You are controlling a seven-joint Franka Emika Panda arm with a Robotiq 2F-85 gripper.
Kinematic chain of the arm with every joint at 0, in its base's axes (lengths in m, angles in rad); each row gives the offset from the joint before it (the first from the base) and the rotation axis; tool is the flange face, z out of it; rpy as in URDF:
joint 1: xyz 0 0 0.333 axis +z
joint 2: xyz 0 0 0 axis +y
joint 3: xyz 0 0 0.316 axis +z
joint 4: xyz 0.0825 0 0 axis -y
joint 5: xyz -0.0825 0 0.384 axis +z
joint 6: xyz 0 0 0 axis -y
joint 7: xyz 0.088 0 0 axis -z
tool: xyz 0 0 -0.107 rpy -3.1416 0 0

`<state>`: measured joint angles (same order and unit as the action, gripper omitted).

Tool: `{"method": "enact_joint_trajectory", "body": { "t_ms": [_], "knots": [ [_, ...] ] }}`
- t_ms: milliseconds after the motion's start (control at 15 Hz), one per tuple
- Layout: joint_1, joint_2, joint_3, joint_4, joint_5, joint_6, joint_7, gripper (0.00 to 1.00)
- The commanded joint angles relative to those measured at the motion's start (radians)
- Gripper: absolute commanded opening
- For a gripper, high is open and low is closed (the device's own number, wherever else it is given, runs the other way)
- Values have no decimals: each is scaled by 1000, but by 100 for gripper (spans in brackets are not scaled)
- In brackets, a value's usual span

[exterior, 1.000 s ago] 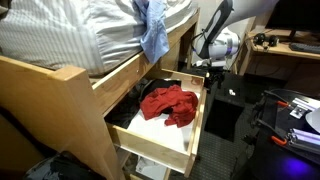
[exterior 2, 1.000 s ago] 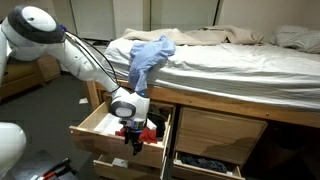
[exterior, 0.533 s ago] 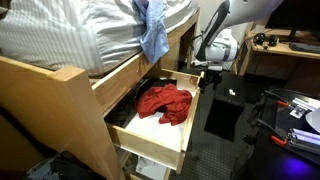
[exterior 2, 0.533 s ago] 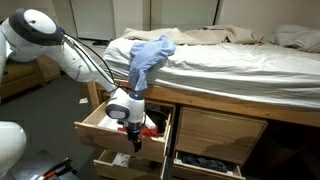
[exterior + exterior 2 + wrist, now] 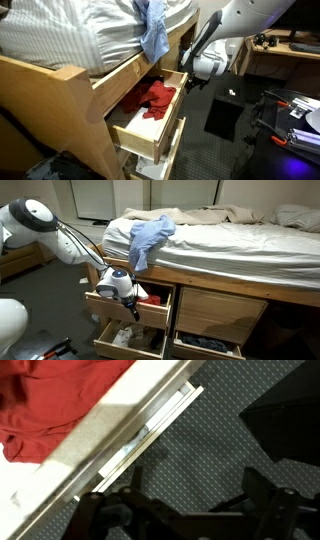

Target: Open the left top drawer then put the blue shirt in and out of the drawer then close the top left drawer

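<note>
The left top drawer (image 5: pixel 150 140) has slid roughly a third of the way back under the bed (image 5: pixel 230 240) over the last second, with a red garment (image 5: pixel 150 97) inside. The blue shirt (image 5: pixel 153 30) hangs off the mattress edge above, outside the drawer. The gripper (image 5: pixel 185 500), jaws spread and empty, sits at the drawer front, so this looks like the final closing push.

Wht rounded arm (image 5: pixel 40 220) w/ blk claw (image 5: pixel 180 500).
</note>
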<state>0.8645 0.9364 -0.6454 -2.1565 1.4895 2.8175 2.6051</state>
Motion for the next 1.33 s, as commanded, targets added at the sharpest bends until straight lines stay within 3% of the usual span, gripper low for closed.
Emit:
{"method": "enact_joint_trajectory", "body": {
  "t_ms": [0, 200, 267, 467, 533, 600, 733, 800, 1200, 1267],
  "knots": [
    [-3, 1, 0, 0, 0, 1, 0, 100],
    [-7, 1, 0, 1, 0, 3, 0, 100],
    [-134, -71, 129, 5, -73, 124, -6, 100],
    [-262, -64, 277, 83, -57, 256, -50, 100],
    [-205, -4, 228, 133, 62, 219, -112, 100],
    [-239, -5, 264, 164, 94, 244, -149, 100],
    [-243, 18, 261, 213, 177, 238, -218, 100],
    [-210, -9, 236, 149, 111, 215, -149, 100],
    [-216, 17, 238, 194, 145, 215, -173, 100],
    [-355, -22, 380, 219, 111, 327, -220, 100]
  ]
}}
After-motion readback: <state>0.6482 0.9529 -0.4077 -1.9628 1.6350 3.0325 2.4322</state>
